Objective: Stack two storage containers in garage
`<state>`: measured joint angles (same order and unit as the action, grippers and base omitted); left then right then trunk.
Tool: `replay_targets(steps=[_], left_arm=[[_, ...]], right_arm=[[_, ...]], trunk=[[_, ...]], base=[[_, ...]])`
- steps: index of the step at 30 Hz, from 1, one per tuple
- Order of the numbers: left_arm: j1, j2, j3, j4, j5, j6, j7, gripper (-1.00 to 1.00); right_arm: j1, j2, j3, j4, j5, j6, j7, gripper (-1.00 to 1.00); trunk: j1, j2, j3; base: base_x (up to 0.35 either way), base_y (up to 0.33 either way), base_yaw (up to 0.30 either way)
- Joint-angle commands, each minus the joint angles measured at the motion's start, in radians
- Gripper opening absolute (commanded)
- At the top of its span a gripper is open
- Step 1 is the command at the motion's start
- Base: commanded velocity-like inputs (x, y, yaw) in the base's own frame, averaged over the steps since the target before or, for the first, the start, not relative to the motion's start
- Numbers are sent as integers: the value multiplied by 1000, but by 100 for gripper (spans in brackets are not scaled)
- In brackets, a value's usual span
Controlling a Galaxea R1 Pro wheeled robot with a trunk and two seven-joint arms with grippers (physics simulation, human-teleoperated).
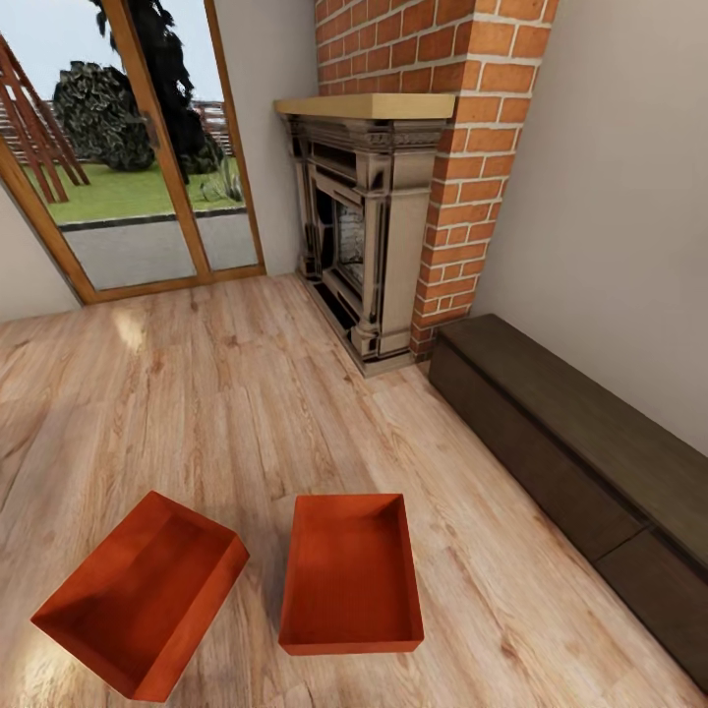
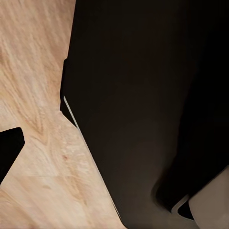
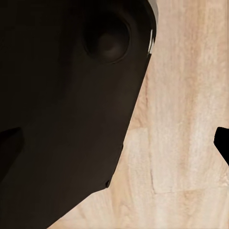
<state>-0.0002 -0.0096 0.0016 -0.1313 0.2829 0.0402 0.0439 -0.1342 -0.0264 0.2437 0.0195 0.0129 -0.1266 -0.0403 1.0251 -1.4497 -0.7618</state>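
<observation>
I am looking down at the living room's light wood-plank floor (image 1: 246, 393), where the two storage containers sit side by side close in front of me. The left container (image 1: 143, 595) is turned at an angle to the planks, one corner pointing toward the glass doors, and it looks tipped a little, though from this height I cannot be sure. The right container (image 1: 351, 575) lies square to my view, flat on the planks, open side up, its inside bare. The two are near each other but apart, with a strip of floor between them.

Beyond them stands the brick fireplace (image 1: 433, 147) with a pale wooden mantel (image 1: 364, 105) and a grey-beige surround. To its left are the wood-framed glass doors (image 1: 147, 167), with grass and a dark bush outside. Along the right wall runs a low dark wooden cabinet (image 1: 590, 442).

My left wrist camera looks past a large dark body part onto the planks; my right wrist camera gives much the same. As for my left end effector and my right end effector, I cannot tell whether their fingers are spread or pressed together.
</observation>
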Motion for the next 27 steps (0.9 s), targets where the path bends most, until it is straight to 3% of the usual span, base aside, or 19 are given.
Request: replay_targets(steps=[1,3,5,11,14,16,19,22,27], left_arm=[[0,2,-1,-6,1,4,3,100],[0,7,0,-17,1,4,2,100],[0,30,4,-61,2,-11,3,100],[0,36,2,-92,-2,-19,5,100],[0,39,1,-215,-3,-7,10,100],[-2,40,0,-289,-2,2,12,100],[-9,40,0,-334,-1,31,12,100],[-39,39,0,-354,-3,87,11,100],[-140,33,-2,-363,-16,192,11,100]], right_arm=[[-1,1,4,0,-5,0,-9,100],[-1,3,1,-2,-8,3,-10,100],[-1,9,-2,-7,-14,9,-11,100],[-1,11,-3,-41,-16,13,-11,100],[-1,11,-3,-157,-17,49,-10,100],[3,11,-6,-247,-18,116,-14,100],[-2,11,-20,-316,-31,186,-19,100],[-33,11,-45,-348,-54,219,-25,100],[-155,13,-67,-362,-79,249,-36,100]], trunk=[[0,0,-1],[0,0,-1],[0,0,-1],[0,0,-1],[0,0,-1],[0,0,-1],[0,0,-1],[0,0,-1],[0,0,-1]], base=[[0,0,0],[0,0,0],[0,0,0],[0,0,0],[0,0,0],[0,0,0],[0,0,0],[0,0,0],[0,0,0]])
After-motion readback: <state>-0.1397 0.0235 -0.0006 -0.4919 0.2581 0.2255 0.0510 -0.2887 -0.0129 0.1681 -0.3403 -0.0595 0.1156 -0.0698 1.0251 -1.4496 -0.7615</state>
